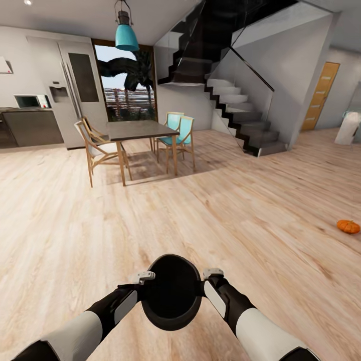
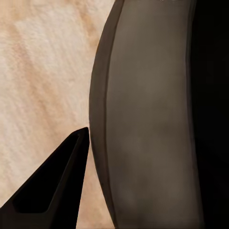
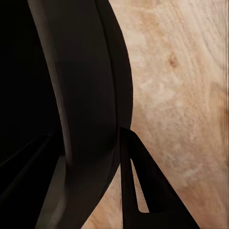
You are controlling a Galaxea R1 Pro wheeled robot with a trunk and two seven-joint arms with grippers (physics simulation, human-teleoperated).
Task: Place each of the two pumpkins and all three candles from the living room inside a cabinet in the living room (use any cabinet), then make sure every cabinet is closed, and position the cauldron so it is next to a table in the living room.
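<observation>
Between both claws [image 1: 145, 276] [image 1: 213, 273], clamped on its rim, hangs one cauldron [image 1: 170, 291]; one pumpkin [image 1: 348, 226] lies far right.

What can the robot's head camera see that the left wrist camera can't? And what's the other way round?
Head view alone: an orange pumpkin lying on the floor off to the right, a dining table with chairs, a staircase, and the left gripper and right gripper holding the black cauldron from either side.
Left wrist view alone: a close look at one dark finger with its tip against the cauldron's curved outer wall.
Both: the cauldron and the pale wood floor.
</observation>
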